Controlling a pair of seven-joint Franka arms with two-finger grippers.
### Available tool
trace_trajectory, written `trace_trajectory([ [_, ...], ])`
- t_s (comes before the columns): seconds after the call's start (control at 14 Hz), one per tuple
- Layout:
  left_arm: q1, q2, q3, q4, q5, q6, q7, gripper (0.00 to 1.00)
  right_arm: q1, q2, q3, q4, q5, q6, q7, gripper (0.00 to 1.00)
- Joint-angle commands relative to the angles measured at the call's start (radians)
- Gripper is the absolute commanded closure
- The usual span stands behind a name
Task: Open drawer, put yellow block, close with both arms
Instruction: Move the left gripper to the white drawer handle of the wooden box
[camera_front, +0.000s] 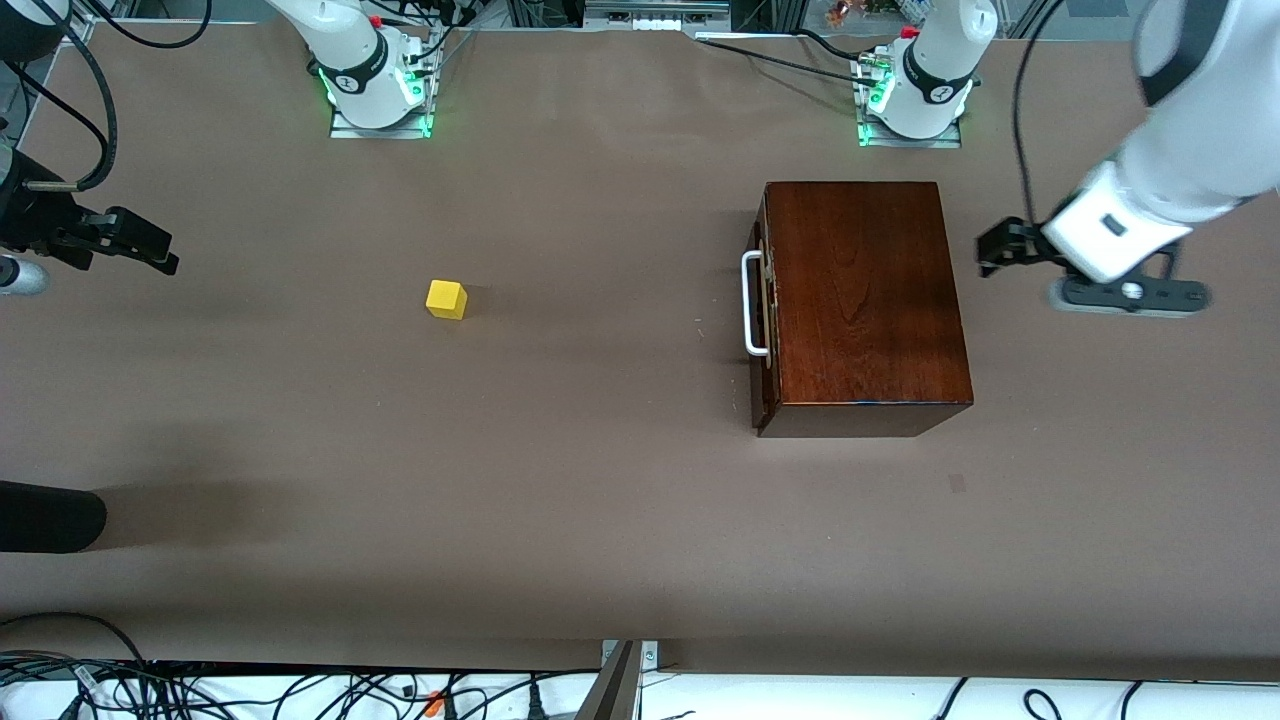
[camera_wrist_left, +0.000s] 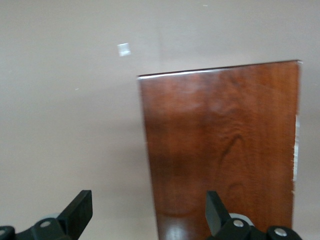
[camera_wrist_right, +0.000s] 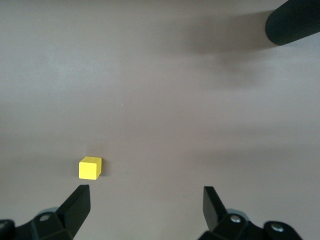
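Observation:
The dark mahogany box (camera_front: 860, 300) stands toward the left arm's end of the table. Its drawer (camera_front: 765, 310) is shut, and the white bar handle (camera_front: 752, 305) faces the right arm's end. The yellow block (camera_front: 446, 299) lies on the table mid-way, apart from the box. My left gripper (camera_front: 992, 255) is open and empty beside the box's side toward the left arm's end. In the left wrist view the gripper (camera_wrist_left: 147, 200) hangs over the box's edge (camera_wrist_left: 220, 145). My right gripper (camera_front: 150, 245) is open and empty at the right arm's end. The right wrist view shows that gripper (camera_wrist_right: 145, 197) and the block (camera_wrist_right: 90, 167) just outside one fingertip.
A black cylinder (camera_front: 50, 517) juts in over the table at the right arm's end, nearer the front camera; it also shows in the right wrist view (camera_wrist_right: 295, 20). A small pale patch (camera_front: 957, 483) marks the table near the box. Cables run along the table's near edge.

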Motion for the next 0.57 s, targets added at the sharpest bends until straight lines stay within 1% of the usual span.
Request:
trace_trajectory([
  [0.0,-0.002,0.032,-0.054,0.055,-0.028,0.01,-0.072,0.0,-0.002,-0.009,0.0,0.01,0.008,-0.016,0.001,0.0],
  [0.14,-0.016,0.063,-0.12,0.085,-0.022,0.01,-0.181,0.0,-0.002,-0.009,0.0,0.008,0.008,-0.016,-0.001,0.0],
  [0.21,-0.039,0.075,-0.148,0.086,-0.019,0.011,-0.226,0.0,-0.002,-0.007,0.0,0.01,0.008,-0.016,0.001,0.0],
  [0.29,-0.065,0.098,-0.159,0.086,-0.019,0.016,-0.244,0.0,-0.002,-0.009,0.0,0.01,0.008,-0.016,0.001,0.0],
  [0.5,-0.166,0.156,-0.159,0.091,-0.013,0.062,-0.251,0.0,-0.002,-0.009,0.0,0.01,0.008,-0.016,0.001,0.0],
])
